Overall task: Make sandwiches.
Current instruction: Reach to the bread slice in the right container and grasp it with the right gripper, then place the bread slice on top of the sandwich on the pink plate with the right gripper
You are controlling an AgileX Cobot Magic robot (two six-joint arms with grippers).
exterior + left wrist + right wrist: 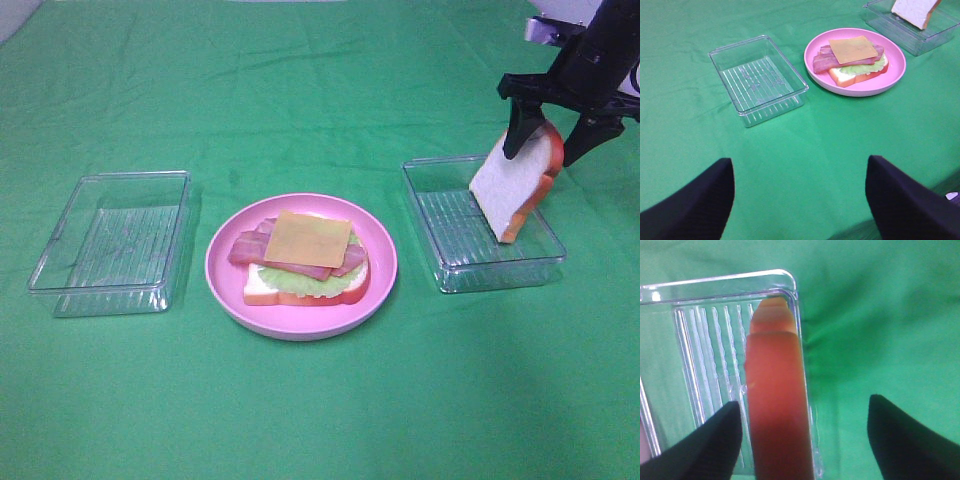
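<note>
While the left gripper (797,200) hangs open over the tabletop (300,420), the right gripper (548,130) straddles a tilted bread slice (515,185); grip unclear.

Table (320,420) under creased green cloth, carrying 3 items in a row: clear plastic tray (112,243) at left, round pink plate (222,285) in the middle, second clear tray (450,262) at right, none touching, each only a small gap from its neighbour.
</note>
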